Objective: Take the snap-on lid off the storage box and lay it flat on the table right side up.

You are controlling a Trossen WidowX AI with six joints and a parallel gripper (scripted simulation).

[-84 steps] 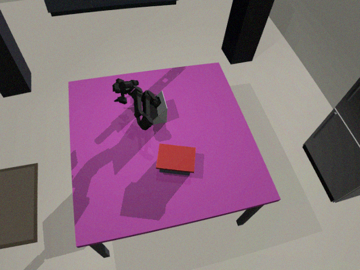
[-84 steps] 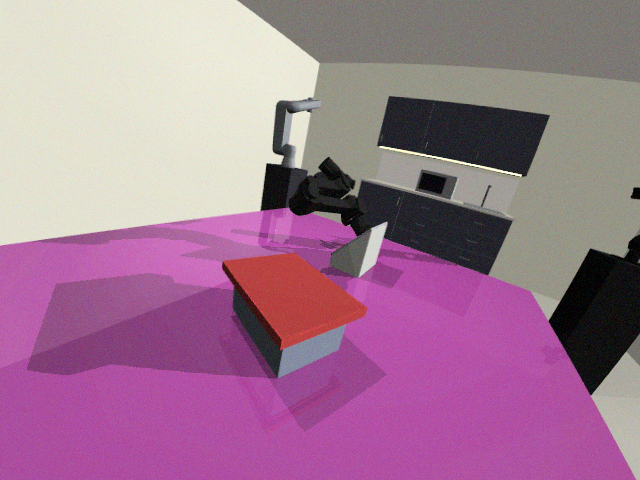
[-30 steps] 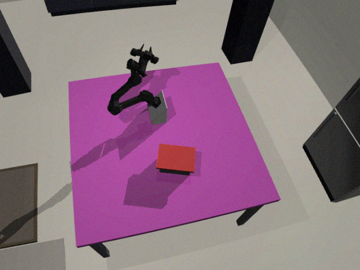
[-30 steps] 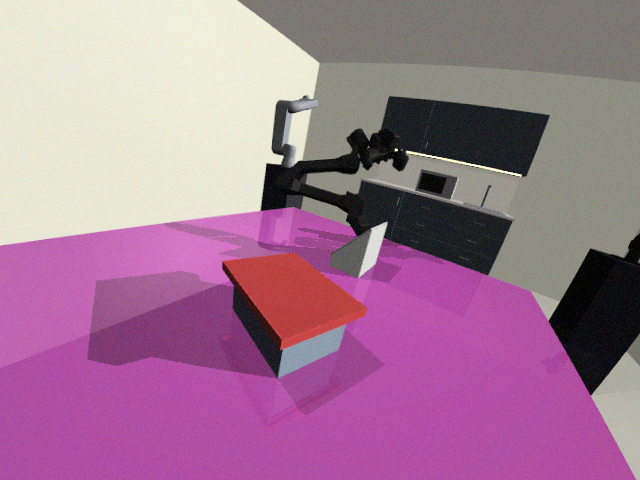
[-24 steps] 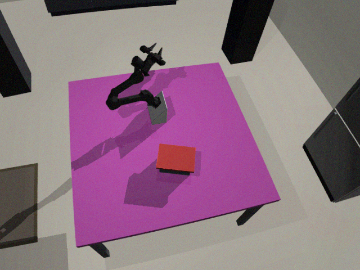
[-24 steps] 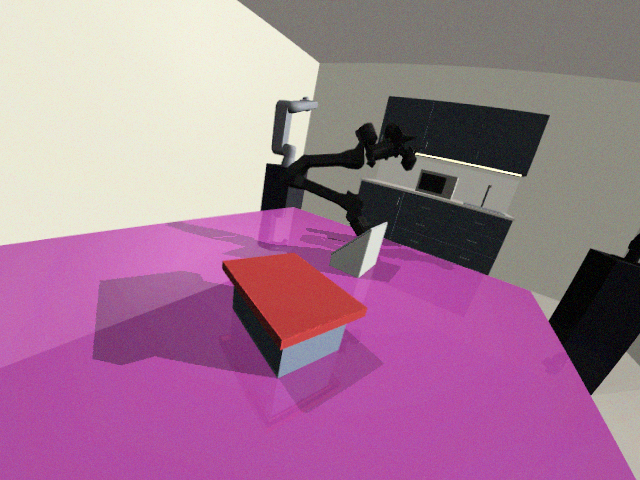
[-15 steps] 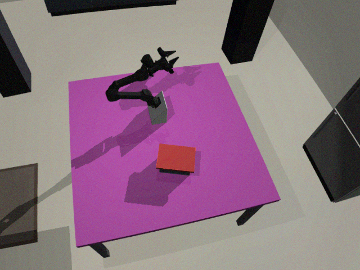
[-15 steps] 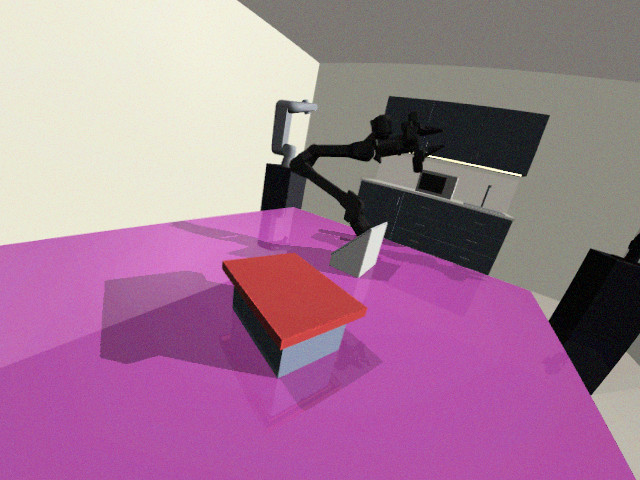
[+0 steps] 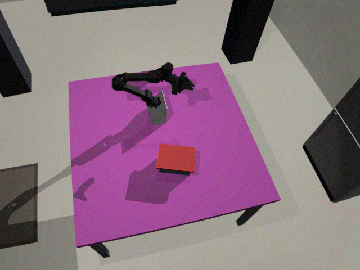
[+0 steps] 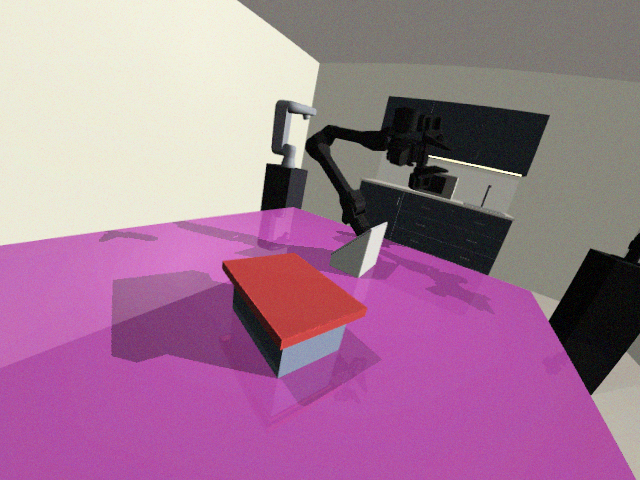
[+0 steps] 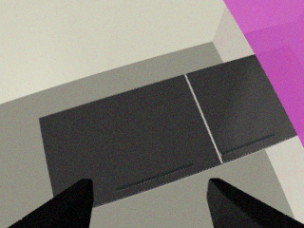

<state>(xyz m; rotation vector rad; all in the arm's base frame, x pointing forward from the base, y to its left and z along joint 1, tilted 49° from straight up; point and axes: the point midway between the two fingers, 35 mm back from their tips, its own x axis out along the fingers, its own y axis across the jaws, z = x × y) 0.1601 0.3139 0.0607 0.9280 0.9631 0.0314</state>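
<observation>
The red lid (image 9: 176,157) (image 10: 294,297) sits on top of the blue-grey storage box (image 9: 174,171) (image 10: 312,348), its edges overhanging the walls. The box stands on the magenta table (image 9: 226,162) (image 10: 465,387) (image 11: 285,95). My gripper (image 9: 193,87) (image 10: 447,160) (image 11: 151,189) is open and empty, with a gap between its fingers. It is raised above the far side of the table, well away from the box, and points sideways away from it. Neither lid nor box shows in the wrist view. The lid's underside is hidden.
A grey wedge-shaped block (image 9: 159,116) (image 10: 354,253) stands at the arm's base, between the arm and the box. A dark cabinet (image 9: 328,160) (image 11: 133,142) stands off the table and fills much of the wrist view. A black pillar (image 9: 247,28) stands beyond the table's far corner.
</observation>
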